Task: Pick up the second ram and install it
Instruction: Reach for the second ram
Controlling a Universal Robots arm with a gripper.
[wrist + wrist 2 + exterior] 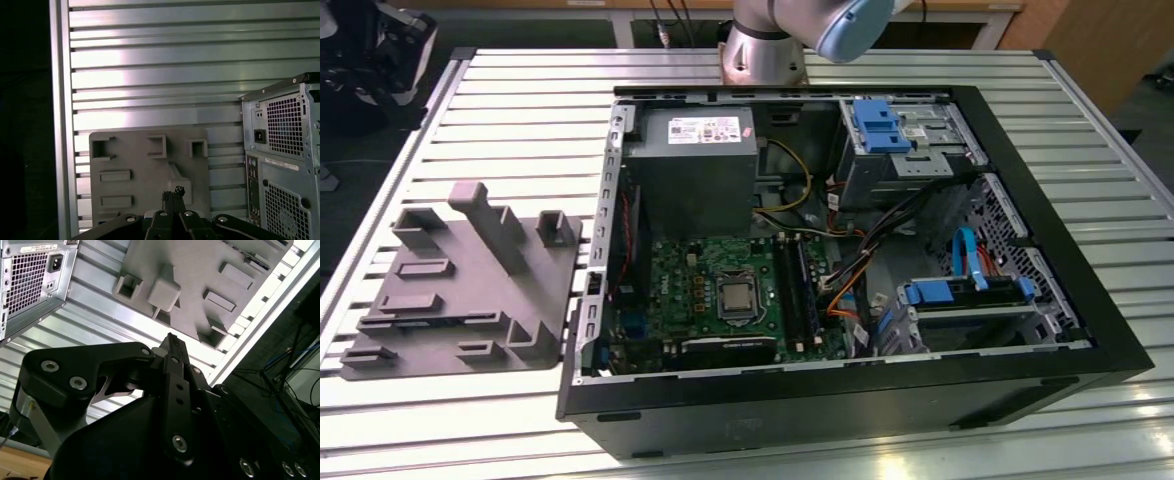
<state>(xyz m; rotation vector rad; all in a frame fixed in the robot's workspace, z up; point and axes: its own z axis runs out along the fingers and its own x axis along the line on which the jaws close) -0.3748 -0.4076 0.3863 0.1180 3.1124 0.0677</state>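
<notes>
Pincer (173, 192) tips together, pointing at grey fixture plate (140, 165), PC case (280, 150) just beside, slatted tbl (150, 75) beneath

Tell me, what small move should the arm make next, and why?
Probably open the jaws. The gripper hangs above the grey holder beside the computer case with its jaws shut on nothing, so it could not grip anything as it is.
</notes>
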